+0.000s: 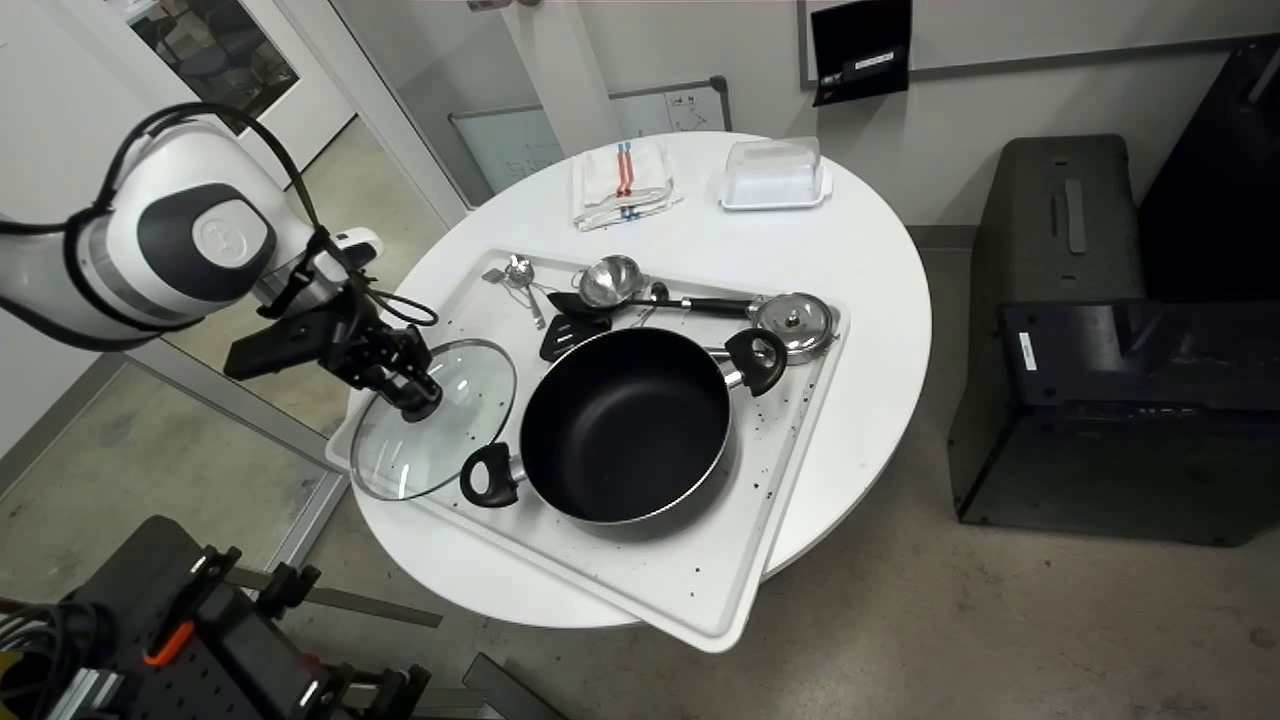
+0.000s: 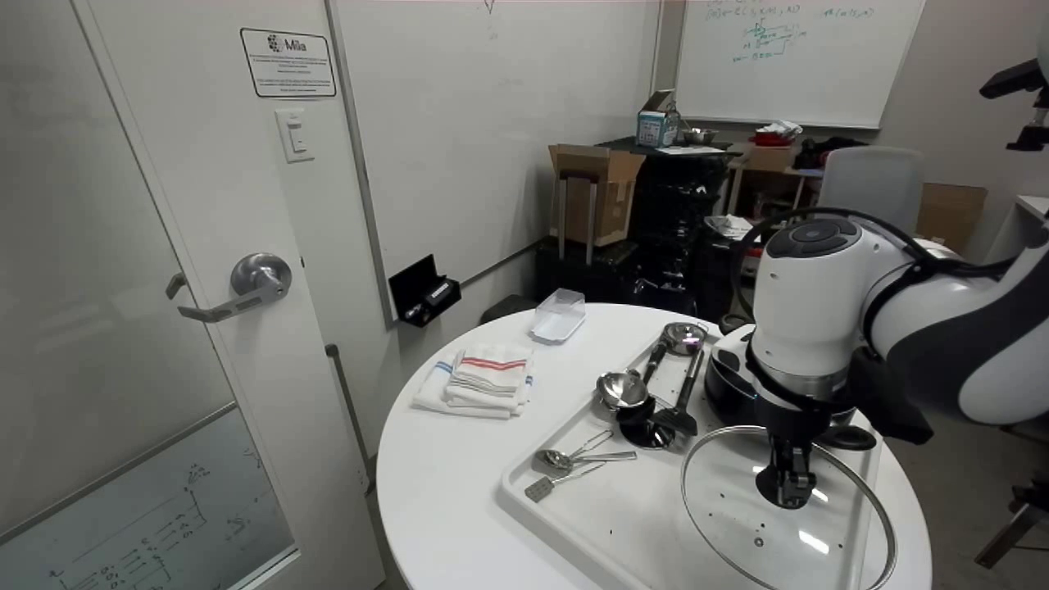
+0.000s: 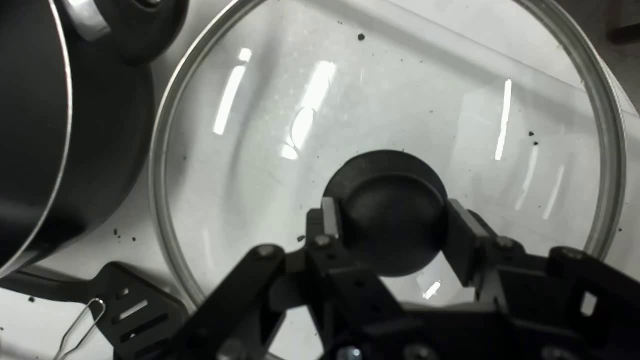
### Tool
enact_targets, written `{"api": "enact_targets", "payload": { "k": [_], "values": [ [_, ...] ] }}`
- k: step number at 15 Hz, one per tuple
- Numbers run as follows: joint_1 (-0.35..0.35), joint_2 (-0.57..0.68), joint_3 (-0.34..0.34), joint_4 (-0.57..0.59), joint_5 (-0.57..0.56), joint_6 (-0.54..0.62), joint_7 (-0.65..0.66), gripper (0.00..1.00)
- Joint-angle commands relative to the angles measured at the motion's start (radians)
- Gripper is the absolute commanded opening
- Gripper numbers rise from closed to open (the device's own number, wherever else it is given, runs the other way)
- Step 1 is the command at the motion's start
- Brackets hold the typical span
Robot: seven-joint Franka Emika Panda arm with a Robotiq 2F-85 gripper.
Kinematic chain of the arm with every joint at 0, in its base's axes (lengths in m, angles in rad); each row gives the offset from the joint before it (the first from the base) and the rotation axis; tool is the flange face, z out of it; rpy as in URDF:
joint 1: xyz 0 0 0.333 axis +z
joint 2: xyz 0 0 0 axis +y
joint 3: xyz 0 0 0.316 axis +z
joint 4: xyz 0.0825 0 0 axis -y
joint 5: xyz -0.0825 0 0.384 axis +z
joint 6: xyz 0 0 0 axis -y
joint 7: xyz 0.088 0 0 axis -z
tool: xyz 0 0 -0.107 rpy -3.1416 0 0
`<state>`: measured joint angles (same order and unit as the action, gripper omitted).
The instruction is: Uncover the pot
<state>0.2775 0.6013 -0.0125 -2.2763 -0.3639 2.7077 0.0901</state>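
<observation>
The wide black pot (image 1: 625, 425) stands uncovered on the white tray (image 1: 690, 600), its inside bare. Part of the pot also shows at the left of the wrist view (image 3: 110, 145) and behind the arm in an exterior view (image 2: 725, 389). The round glass lid (image 1: 465, 410) is beside the pot, over the tray's corner and edge. My gripper (image 1: 418, 395) is above the lid's middle, with its fingers on both sides of the black knob (image 3: 395, 235), apparently shut on it. I cannot tell whether the lid touches the tray.
Small metal utensils (image 1: 525, 285), a black slotted spatula (image 3: 135, 310), a ladle (image 1: 610, 282) and a small lidded metal pan (image 1: 795, 325) lie on the tray. Folded towels (image 1: 625, 185) and a clear-covered dish (image 1: 775, 175) stand on the round white table (image 1: 880, 300).
</observation>
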Motion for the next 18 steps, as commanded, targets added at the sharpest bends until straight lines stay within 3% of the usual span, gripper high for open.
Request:
{"api": "enact_targets", "payload": {
  "k": [1, 18],
  "values": [
    [0.009, 0.028, -0.006, 0.04, -0.003, 0.007, -0.02, 0.26],
    [-0.056, 0.229, -0.021, 0.245, 0.01, -0.009, -0.123, 0.26]
  ]
}}
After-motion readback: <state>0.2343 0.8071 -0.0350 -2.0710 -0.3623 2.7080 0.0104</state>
